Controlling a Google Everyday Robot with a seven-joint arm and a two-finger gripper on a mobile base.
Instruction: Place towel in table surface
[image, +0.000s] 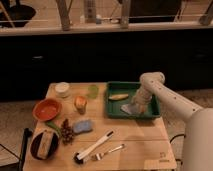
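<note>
A grey towel (129, 108) lies crumpled in the green tray (150, 113) at the table's right side, near the tray's front middle. My gripper (137, 104) hangs from the white arm (165, 92) and is down in the tray, right at the towel's upper edge. The wooden table surface (135, 142) spreads in front of the tray.
A yellow item (119, 96) lies in the tray's back left. On the table: a white bowl (62, 89), green cup (93, 90), orange cup (80, 102), orange bowl (47, 109), blue sponge (82, 126), grapes (66, 131), dark bowl (43, 145), brush (94, 146), fork (107, 151).
</note>
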